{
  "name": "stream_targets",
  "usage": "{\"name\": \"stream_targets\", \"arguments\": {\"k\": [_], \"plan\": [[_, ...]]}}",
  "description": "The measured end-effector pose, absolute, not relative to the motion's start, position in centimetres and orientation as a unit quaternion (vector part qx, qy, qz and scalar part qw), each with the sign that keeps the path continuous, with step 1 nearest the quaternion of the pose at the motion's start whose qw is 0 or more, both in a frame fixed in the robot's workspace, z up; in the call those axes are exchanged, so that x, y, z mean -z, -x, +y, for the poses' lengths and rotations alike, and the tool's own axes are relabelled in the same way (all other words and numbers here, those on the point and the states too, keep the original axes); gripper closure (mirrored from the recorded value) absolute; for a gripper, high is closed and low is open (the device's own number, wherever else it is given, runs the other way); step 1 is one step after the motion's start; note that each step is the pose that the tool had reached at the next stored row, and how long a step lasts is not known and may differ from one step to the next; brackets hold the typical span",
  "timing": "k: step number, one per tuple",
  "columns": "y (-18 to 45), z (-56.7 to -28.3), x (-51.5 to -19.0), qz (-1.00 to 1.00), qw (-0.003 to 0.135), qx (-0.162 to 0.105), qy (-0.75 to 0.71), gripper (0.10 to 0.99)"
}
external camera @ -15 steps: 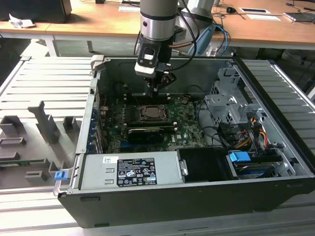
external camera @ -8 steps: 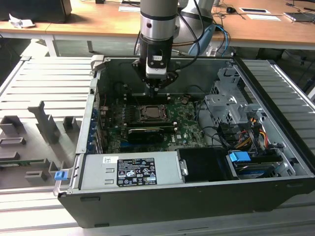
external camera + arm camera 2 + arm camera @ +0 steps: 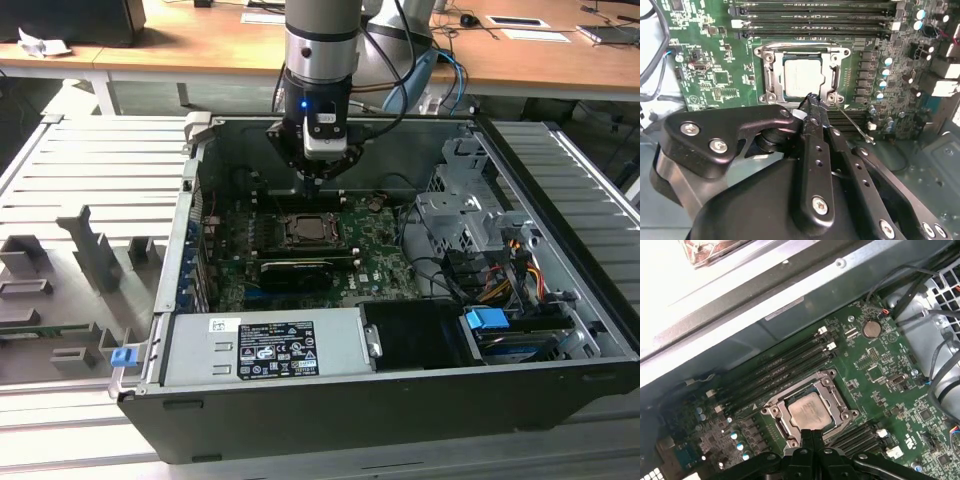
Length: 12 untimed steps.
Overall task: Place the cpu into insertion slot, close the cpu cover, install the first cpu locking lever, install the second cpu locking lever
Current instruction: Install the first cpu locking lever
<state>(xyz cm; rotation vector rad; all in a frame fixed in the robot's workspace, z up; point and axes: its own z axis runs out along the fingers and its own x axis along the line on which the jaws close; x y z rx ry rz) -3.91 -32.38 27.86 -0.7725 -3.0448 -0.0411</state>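
The cpu [image 3: 804, 79] [image 3: 807, 411] lies flat in the insertion slot [image 3: 313, 230] on the green motherboard, silver top up. The cpu cover [image 3: 771, 75] [image 3: 834, 396] is down around it as a metal frame. A thin metal locking lever [image 3: 855, 125] sticks out slantwise from the socket's corner, beside the memory slots. My gripper [image 3: 322, 172] [image 3: 812, 101] [image 3: 809, 433] hangs just above the socket's edge with its black fingers pressed together and nothing between them.
The open computer case [image 3: 560, 190] walls in the board. Rows of black memory slots [image 3: 815, 22] flank the socket. A long black card [image 3: 297, 272] lies in front of the socket. The power supply [image 3: 265, 345] and cabled drive cage [image 3: 480, 240] fill the front and right.
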Motion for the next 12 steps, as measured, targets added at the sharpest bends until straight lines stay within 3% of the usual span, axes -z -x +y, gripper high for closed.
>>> {"name": "stream_targets", "arguments": {"k": [12], "plan": [[3.91, -32.38, -27.86, -0.982, 0.001, 0.013, 0.187, 0.98]]}}
